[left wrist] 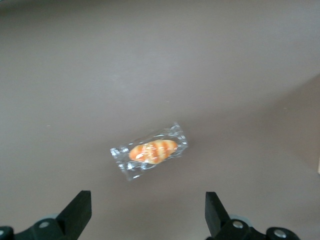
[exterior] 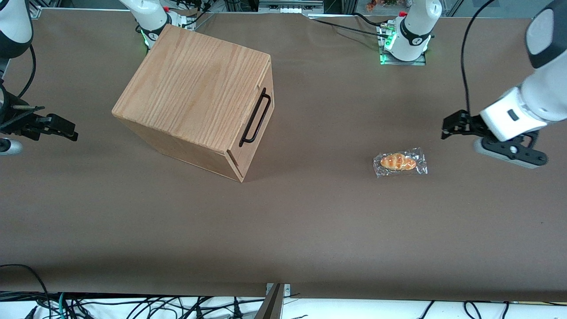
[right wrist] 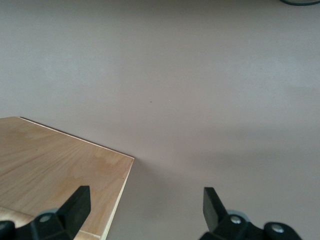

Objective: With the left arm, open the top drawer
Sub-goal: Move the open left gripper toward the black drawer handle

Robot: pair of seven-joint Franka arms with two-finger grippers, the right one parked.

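Black pincer [exterior: 448,128] spread above table; drawer [exterior: 254,120] in front and right wrist views.

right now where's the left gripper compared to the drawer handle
In the front view the left gripper hangs open toward the working arm's end of the table, above the wrapped bread, well apart from the top drawer's handle.

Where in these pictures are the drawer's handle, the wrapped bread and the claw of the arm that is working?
black bar handle [exterior: 255,119], front view, middle of the bar on the top drawer's front.
wrapped bread [exterior: 399,162], front view, on the bun itself.
left gripper [exterior: 446,128], front view, between its open fingertips, above the table.
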